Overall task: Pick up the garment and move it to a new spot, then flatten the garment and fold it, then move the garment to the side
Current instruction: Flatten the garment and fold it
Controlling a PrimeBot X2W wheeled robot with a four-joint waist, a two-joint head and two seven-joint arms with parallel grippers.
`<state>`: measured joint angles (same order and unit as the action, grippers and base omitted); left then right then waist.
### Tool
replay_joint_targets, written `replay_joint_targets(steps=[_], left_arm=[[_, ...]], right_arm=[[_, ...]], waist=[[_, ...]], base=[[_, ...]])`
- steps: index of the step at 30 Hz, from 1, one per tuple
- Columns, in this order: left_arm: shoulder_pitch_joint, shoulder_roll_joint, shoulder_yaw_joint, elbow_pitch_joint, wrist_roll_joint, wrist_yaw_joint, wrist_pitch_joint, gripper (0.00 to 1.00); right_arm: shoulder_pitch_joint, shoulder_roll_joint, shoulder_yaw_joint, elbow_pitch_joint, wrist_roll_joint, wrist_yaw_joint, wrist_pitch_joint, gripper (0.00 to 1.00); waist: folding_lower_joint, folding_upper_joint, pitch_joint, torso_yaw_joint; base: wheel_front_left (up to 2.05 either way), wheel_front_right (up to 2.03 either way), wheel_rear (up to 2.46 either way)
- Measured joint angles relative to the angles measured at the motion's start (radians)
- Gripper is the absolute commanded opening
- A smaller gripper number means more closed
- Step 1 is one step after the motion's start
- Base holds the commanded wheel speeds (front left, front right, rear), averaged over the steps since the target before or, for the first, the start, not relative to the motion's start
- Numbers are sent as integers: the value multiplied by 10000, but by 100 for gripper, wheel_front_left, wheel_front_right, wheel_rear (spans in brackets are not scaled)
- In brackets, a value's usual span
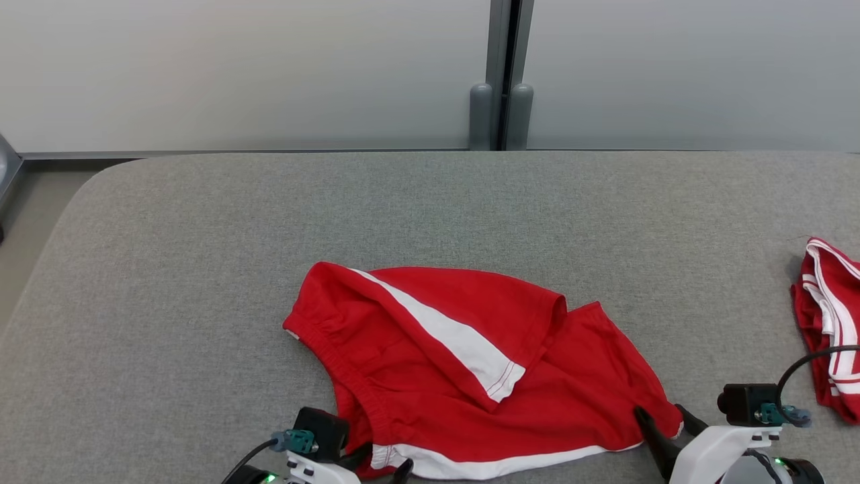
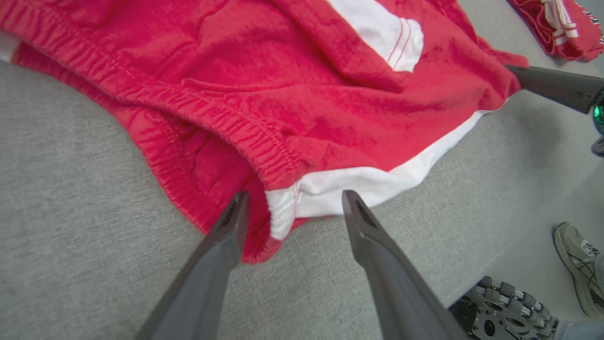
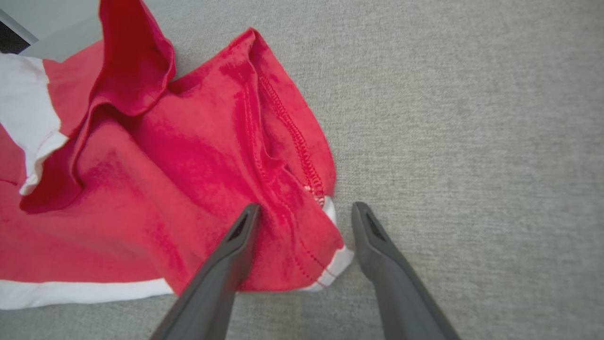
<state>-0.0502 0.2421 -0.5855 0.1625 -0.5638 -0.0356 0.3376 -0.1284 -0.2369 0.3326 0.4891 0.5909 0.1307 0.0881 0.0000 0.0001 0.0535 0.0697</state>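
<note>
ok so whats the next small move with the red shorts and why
Probably close both pincers. The left pincer stands open around the waistband corner of the red shorts, and the right pincer stands open around the hem corner, so both seem placed to grip.

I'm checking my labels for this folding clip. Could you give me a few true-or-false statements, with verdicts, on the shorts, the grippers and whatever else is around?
1. The red shorts lie rumpled on the grey table, with one leg flopped over. True.
2. The left gripper is shut on the waistband. False: it is open, with a finger on either side of the waistband's white-striped end.
3. The right gripper is open around a hem corner of the shorts. True.
4. The shorts are the sole garment on the table. False: a second red-and-white garment lies at the table's right edge.
5. A shoe stands on the floor beside the table. True.
</note>
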Motion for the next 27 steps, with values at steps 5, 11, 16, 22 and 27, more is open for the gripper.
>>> replay_joint_targets(steps=[5,11,16,22,27], left_arm=[[-84,-59,-75,228,-79,-121,-88,0],[-75,-8,59,98,-207,-130,-389,0],[97,167,293,-360,-295,-67,-633,0],[44,382,769,-1114,-535,-75,-951,0],[-1548,1181,1333,-1290,-186,-280,-978,0]], right_arm=[[-34,-90,136,148,234,0,-140,0],[128,-163,27,-58,372,0,-662,0],[292,-132,-111,-796,968,0,-813,0],[194,-167,-71,-1810,1639,-2,-639,0],[-1294,-276,-27,-2548,1965,-2,-261,0]], waist=[[0,-1,-93,4],[0,0,-355,6],[0,0,-563,-36],[0,0,-549,-140],[0,0,-100,-266]], base=[[0,0,0],[0,0,0],[0,0,0],[0,0,0],[0,0,0]])
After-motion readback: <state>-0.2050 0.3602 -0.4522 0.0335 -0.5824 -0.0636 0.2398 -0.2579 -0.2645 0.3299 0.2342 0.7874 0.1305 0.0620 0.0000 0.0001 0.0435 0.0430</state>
